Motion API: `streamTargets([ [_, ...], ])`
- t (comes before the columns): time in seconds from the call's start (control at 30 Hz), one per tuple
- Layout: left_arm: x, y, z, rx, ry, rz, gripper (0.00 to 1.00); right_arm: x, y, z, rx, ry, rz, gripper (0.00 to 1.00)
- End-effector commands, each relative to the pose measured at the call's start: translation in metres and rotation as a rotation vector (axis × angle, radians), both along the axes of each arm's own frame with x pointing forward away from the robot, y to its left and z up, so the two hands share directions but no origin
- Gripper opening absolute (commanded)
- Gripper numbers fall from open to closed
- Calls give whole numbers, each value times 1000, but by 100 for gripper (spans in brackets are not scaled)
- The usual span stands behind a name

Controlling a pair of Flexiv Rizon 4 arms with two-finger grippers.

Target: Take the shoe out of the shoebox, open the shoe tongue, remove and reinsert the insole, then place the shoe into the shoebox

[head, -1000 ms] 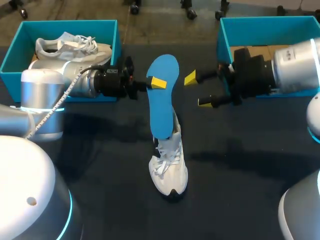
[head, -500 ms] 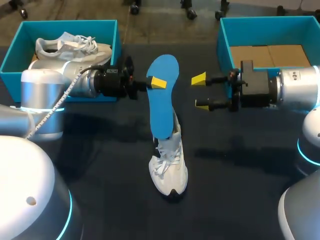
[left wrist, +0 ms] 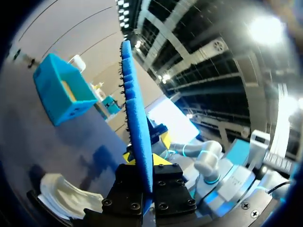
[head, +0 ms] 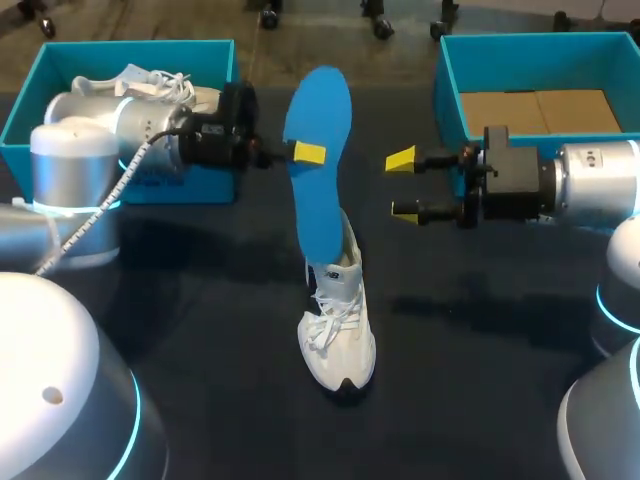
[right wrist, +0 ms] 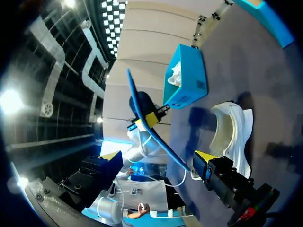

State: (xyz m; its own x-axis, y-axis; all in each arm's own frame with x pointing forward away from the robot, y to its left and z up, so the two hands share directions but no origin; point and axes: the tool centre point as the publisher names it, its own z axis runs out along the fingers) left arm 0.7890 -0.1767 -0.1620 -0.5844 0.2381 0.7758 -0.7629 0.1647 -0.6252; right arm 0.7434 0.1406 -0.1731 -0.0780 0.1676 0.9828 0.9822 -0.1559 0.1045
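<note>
Dark, matte counter (head: 200, 300) fills the head view, with a teal shoebox at each far corner. The left shoebox (head: 130, 45) holds a second white shoe (head: 150, 82), partly hidden by the left arm (head: 110, 130). The right shoebox (head: 530, 40) shows a brown cardboard floor.

The left gripper (head: 305, 153) is clamped on the blue insole (head: 318, 190) a little below its rounded upper end. One yellow fingertip (head: 309, 152) lies flat on the face toward the camera. In the left wrist view the thin sheet runs edge-on straight up between the two black finger blocks. The insole is a long, smooth foam shape standing nearly upright, leaning slightly. Its narrow lower end hangs in the air above the shoe, clear of the opening.

The shoe is white mesh with loose laces and a dark toe patch. It rests sole-down near the middle of the counter, toe toward the camera.

The right gripper (head: 403, 185) is spread wide and holds nothing. It sits level, beside the insole and apart from it, its tips pointing at the sheet. The right arm (head: 590, 185) lies in front of the right shoebox.

Bare counter surrounds the shoe on both sides and toward the near edge.
</note>
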Motion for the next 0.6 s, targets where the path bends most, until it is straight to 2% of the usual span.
streamTargets([
  [0.03,2,7,13,-30,-130,20,0,1,2,0,-1,0,-1,100],
  [0.33,6,10,20,-32,-445,91,0,1,2,0,-1,0,-1,100],
  [0.6,12,10,18,-51,-835,166,0,1,2,0,-1,0,-1,100],
])
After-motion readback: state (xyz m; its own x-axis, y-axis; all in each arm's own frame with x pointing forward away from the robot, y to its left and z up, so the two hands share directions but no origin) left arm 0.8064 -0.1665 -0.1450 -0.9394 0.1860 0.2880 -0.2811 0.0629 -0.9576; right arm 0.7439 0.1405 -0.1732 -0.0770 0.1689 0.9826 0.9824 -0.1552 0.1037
